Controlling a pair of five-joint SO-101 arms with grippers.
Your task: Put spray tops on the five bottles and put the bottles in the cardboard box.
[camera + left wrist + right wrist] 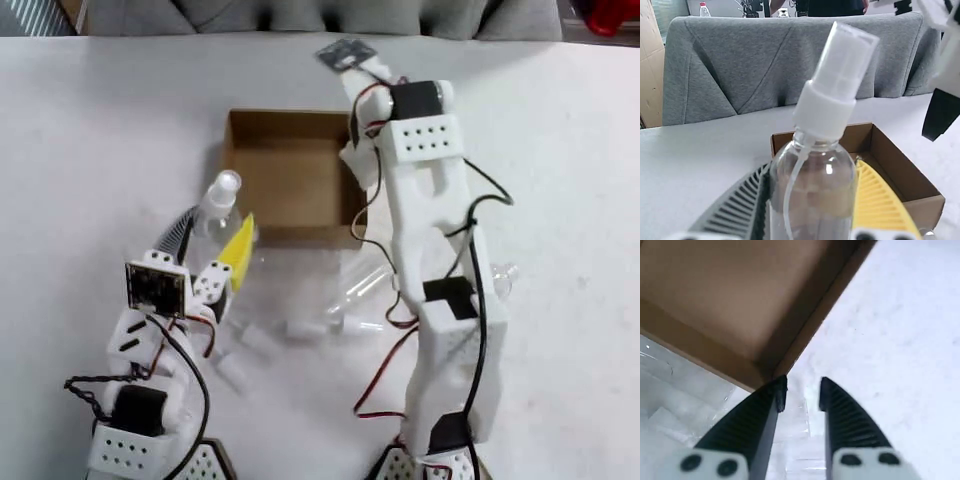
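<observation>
My left gripper [216, 228] is shut on a clear bottle [812, 190], held between its grey and yellow fingers. The bottle [216, 210] carries a white spray top [837, 80] and stands just outside the left wall of the cardboard box [290, 185]. My right gripper [356, 165] hangs at the box's right wall. In the right wrist view its black fingers [765, 410] stand a little apart over the table beside a corner of the box [740, 295], with nothing between them.
Clear bottles [368, 285] lie on the table in front of the box, partly under the right arm, and another [497, 280] lies to its right. Loose white spray tops [258, 340] are scattered between the arms. A grey sofa [740, 65] backs the table.
</observation>
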